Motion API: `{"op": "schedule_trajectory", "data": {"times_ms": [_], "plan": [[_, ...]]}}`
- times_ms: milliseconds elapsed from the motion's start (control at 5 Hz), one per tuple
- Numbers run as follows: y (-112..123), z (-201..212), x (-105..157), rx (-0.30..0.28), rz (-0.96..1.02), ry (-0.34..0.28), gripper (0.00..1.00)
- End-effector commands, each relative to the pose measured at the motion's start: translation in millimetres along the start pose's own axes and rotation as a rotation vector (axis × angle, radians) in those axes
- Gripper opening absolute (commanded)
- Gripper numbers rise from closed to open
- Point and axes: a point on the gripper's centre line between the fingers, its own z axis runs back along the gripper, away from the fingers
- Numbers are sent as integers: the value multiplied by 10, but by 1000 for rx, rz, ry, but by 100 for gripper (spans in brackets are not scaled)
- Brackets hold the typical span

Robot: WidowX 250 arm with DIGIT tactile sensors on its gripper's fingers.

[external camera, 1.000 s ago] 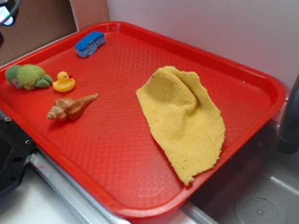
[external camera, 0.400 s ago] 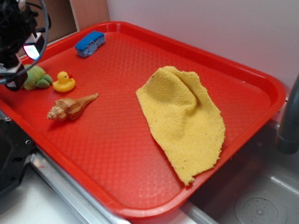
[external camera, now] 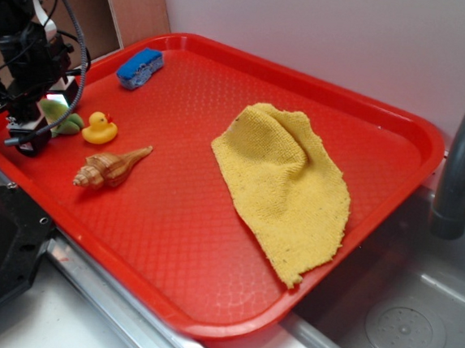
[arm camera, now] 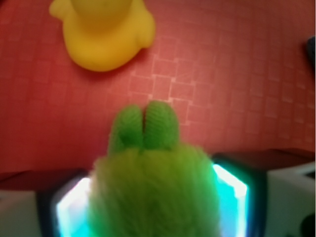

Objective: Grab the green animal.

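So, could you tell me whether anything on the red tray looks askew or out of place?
Only the yellow knitted cloth: it lies rumpled, with a raised fold, on the red plastic tray. The yellow rubber duck, brown spiral seashell and blue sponge look undisturbed.
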Motion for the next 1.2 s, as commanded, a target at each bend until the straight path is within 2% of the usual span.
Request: {"op": "schedule_trajectory", "data": {"times_ms": [0, 200, 400, 600, 800, 1000], "plan": [[-114, 224, -40, -10, 93, 57, 0], [-189, 686, 84, -8, 321, 137, 0], [-173, 1029, 403, -70, 566, 158, 0], [-174, 1334, 734, -145, 691, 144, 0], [-68, 1512, 971, -201, 822, 124, 0], [-57, 1739, 1121, -123, 895, 87, 0]]}}
